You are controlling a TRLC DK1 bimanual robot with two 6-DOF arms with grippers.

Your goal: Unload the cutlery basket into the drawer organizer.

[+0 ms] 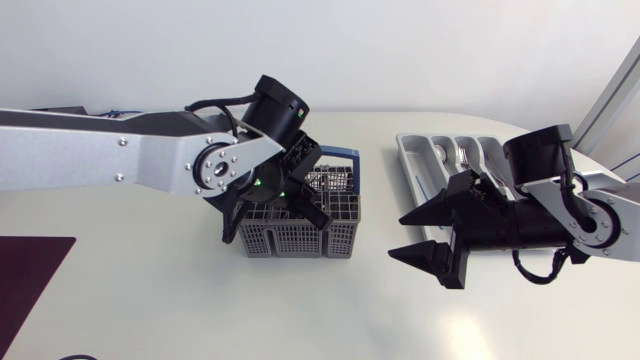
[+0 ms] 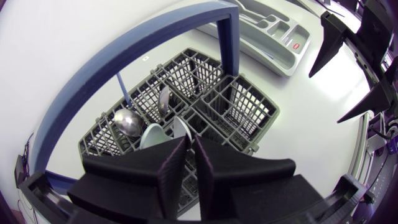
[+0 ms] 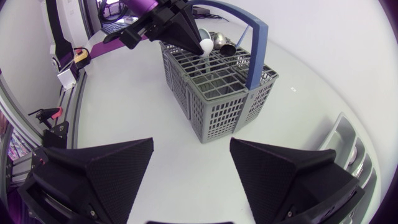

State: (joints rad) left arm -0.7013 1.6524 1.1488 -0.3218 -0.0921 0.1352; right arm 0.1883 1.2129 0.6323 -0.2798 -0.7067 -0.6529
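Note:
The grey cutlery basket (image 1: pixel 300 238) with its blue handle (image 2: pixel 227 37) stands mid-table. Two metal spoons (image 2: pixel 127 121) and a white spoon (image 2: pixel 180 127) stick up from its compartments. My left gripper (image 1: pixel 305 205) is just above the basket's top, its fingers (image 2: pixel 171 168) drawn close together on the white spoon's bowl (image 3: pixel 204 45). The grey drawer organizer (image 1: pixel 415 165) lies to the right with several pieces of cutlery in it. In front of the organizer my right gripper (image 1: pixel 425 237) hovers open with nothing in it, facing the basket (image 3: pixel 217 99).
A dark purple mat (image 1: pixel 30 280) lies at the table's left front. The basket compartments nearest the organizer (image 2: pixel 273 43) look empty. Bare white tabletop lies between the basket and my right gripper (image 3: pixel 191 162).

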